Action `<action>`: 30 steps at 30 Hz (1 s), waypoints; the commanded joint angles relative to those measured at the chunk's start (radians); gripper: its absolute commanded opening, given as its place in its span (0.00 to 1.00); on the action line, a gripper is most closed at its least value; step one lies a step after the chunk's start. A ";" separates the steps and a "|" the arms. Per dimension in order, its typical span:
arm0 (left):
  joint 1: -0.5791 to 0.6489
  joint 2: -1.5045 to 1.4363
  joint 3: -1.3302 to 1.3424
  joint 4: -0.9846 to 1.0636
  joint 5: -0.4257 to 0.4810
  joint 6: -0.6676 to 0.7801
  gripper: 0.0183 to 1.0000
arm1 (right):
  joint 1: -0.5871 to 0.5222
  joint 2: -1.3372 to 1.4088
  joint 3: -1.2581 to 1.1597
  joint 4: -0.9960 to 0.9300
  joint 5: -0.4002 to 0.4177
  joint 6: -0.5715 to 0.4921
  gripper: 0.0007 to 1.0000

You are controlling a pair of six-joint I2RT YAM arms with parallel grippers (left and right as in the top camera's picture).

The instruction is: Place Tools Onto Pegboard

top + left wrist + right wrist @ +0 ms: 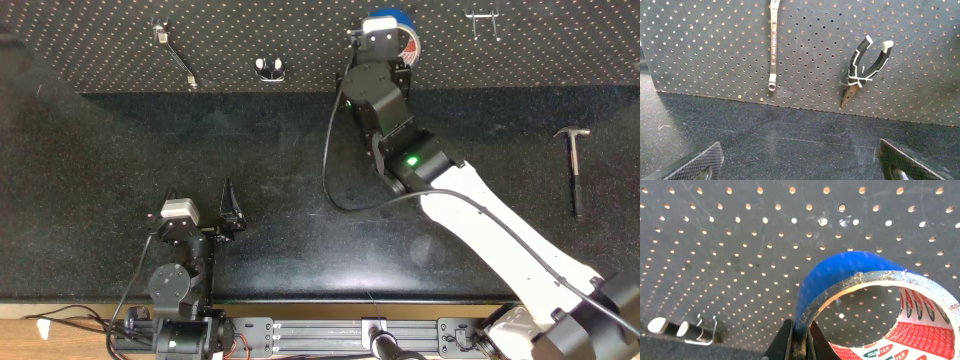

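Right gripper (799,341) clamped on the blue tape roll (840,272), up close to the pegboard (740,240), not hung yet. Left gripper (800,165) wide open, low over the table (120,150). Wrench (773,45) and pliers (865,67) hang done; hammer (575,170) lies on table (tape pending too). Tape's peg hard to spot; roll partly cut off.
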 commanded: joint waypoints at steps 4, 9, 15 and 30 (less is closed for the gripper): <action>-0.004 -0.008 -0.002 -0.005 0.003 0.013 1.00 | 0.008 0.090 0.018 0.078 0.032 -0.018 0.07; -0.004 -0.008 -0.002 -0.005 0.003 0.013 1.00 | 0.008 0.140 0.018 0.128 0.032 -0.020 0.07; -0.004 -0.008 -0.002 -0.005 0.003 0.013 1.00 | 0.008 0.187 0.018 0.204 0.031 -0.055 0.11; -0.004 -0.008 -0.002 -0.005 0.003 0.013 1.00 | 0.009 0.184 0.018 0.159 -0.011 -0.054 0.95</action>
